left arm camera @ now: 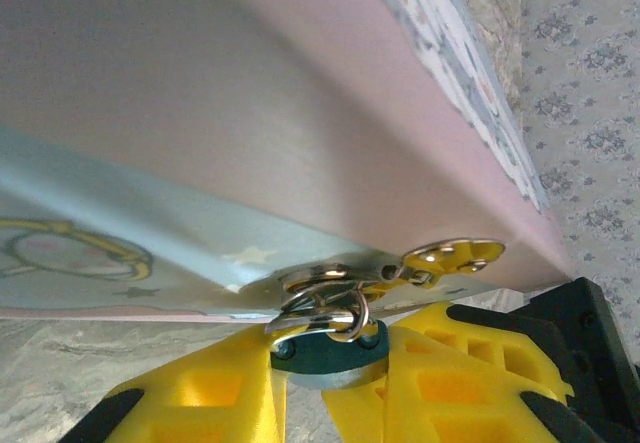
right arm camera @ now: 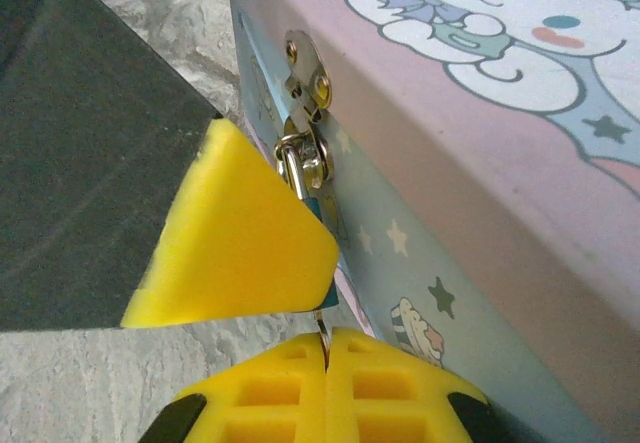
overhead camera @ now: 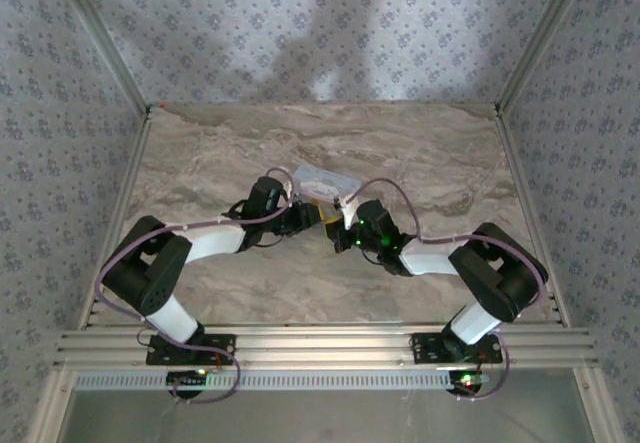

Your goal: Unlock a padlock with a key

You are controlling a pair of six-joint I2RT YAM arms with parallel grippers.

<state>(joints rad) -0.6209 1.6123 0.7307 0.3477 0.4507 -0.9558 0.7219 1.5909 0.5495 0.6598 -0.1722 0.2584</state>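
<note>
The white-and-black left arm (overhead camera: 215,238) reaches in from seven o'clock and the right arm (overhead camera: 440,258) from five o'clock, both with elbows bent. The yellow-fingered left gripper (left arm camera: 335,363) clamps the small dark bluish-grey padlock (left arm camera: 318,353). The right gripper (right arm camera: 325,348) pinches a thin metal key (right arm camera: 321,323), jaws pressed together.

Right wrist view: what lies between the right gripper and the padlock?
The right wrist view shows a thin metal blade, seemingly the key, rising from the right gripper toward the padlock.

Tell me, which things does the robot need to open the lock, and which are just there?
For the job: padlock, pinched by the left gripper; key, pinched by the right gripper.
Just there: cartoon tin box, whose clasp the padlock hangs on; table.
</note>
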